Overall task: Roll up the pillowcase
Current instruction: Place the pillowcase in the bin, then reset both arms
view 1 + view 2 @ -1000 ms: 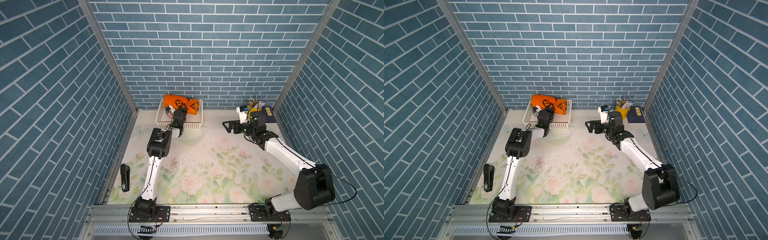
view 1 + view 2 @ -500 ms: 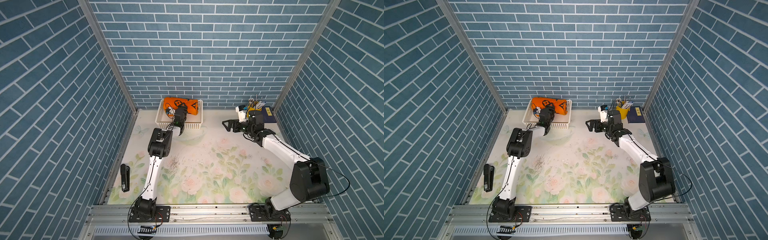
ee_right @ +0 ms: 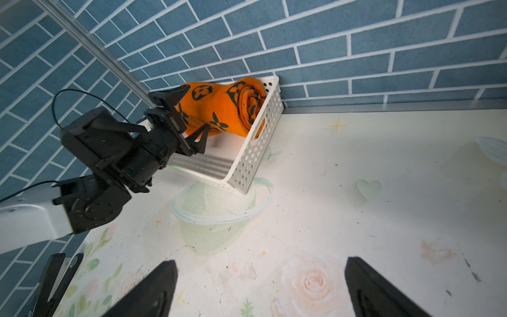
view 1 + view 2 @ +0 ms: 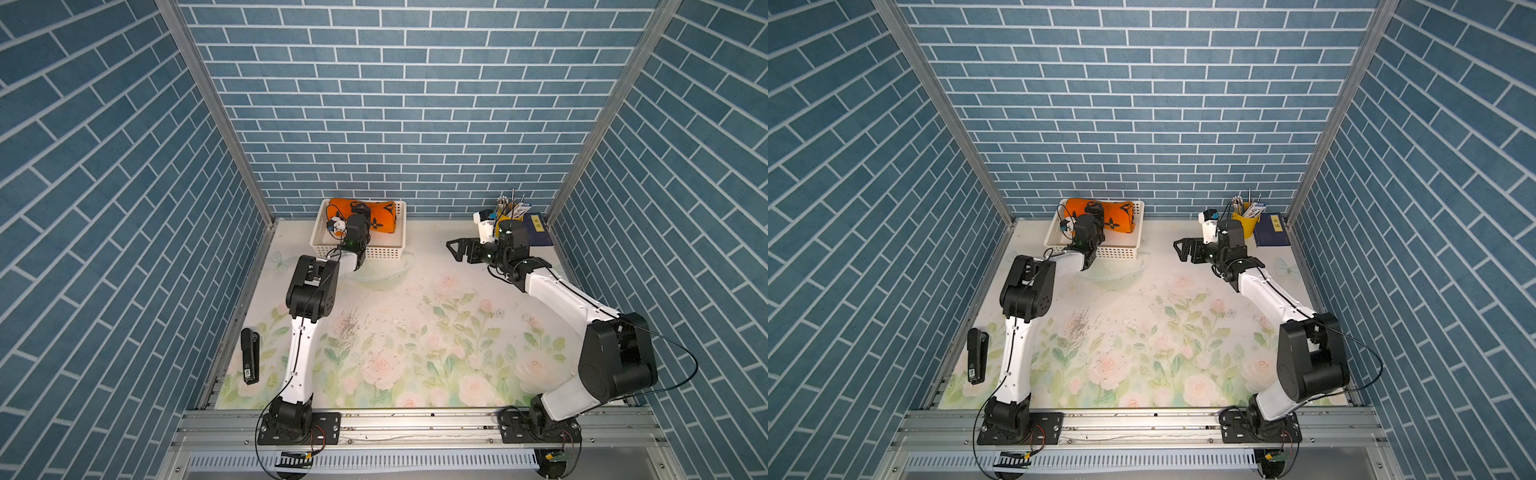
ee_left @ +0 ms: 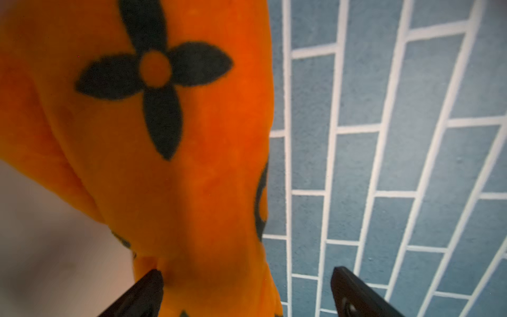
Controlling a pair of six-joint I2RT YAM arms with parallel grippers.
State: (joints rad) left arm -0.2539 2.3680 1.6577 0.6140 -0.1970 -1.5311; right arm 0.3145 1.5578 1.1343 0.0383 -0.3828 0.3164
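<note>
Although the stapler (image 4: 249, 355) lies far off at 8 o'clock on the mat (image 4: 415, 332), the moment turns on the 11 o'clock corner, where the pillowcase (image 4: 380, 216) sits already rolled inside the basket (image 4: 400, 245), its long axis running from 9 to 3 o'clock along the back wall. Just on the near side of it the left gripper (image 3: 189, 118) hovers with its jaws spread wide, at the roll's middle but not pinching it; the left wrist view shows orange cloth filling only the left part of the gap between the parted fingers (image 5: 142, 293). From this gripper the roll lies straight ahead at 12 o'clock, so the left arm is plainly the nearer. Well apart at 1 o'clock, the right gripper (image 4: 457, 249) hangs over the mat, released and empty, pointing toward 9 o'clock at the basket. Judged from this, the rolling looks finished and pulling clear is what remains
</note>
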